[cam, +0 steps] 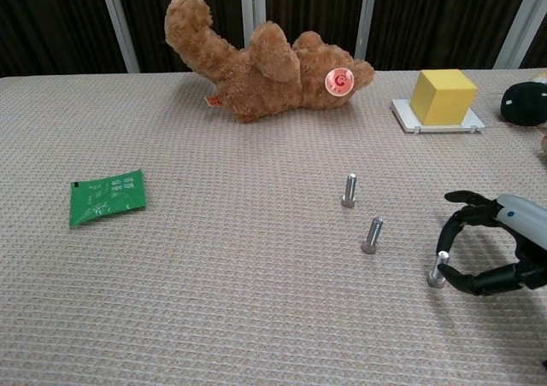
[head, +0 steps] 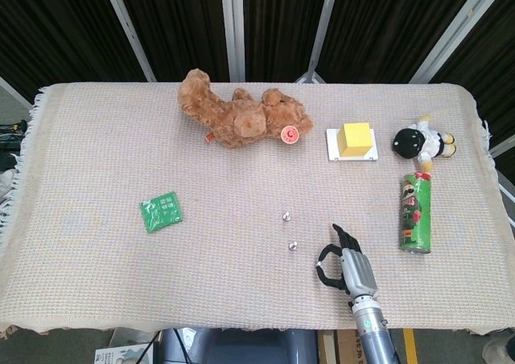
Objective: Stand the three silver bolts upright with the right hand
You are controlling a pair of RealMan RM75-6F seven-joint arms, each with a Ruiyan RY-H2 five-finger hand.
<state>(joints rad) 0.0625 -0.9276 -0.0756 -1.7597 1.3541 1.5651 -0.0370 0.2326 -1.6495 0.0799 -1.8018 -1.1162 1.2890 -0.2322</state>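
Your right hand (cam: 491, 245) sits low at the near right of the worktop (head: 96, 155), fingers curled in a loose ring w/ a gap between them. The third bolt (cam: 439, 268) stands head-down, shaft up, right at the tip of the lower finger (cam: 479, 277); from the chest view it looks like touching or a hair apart, can't tell which, and can't say if you're pinching it or have let go. In the head view that bolt is mostly hidden by the hand.

The middle bolt (cam: 372, 235) stands just left of the hand, leaning a little to the right. The far bolt (cam: 349, 190) stands straight, a bit further back and left. The three make a diagonal row running from the hand toward the worktop's center.

Further out: green packet (cam: 107, 195) lies flat, well apart at the left. Brown teddy bear (cam: 256, 61) lies on its side at the back center. Yellow cube (cam: 443, 96) sits on a white plate (cam: 410, 117) at back right. In the head view a green can (head: 416, 213) lies on its side to the right of the hand, w/ a small black-and-white plush toy (head: 420, 142) behind it.

Your left hand isn't seen in either view.
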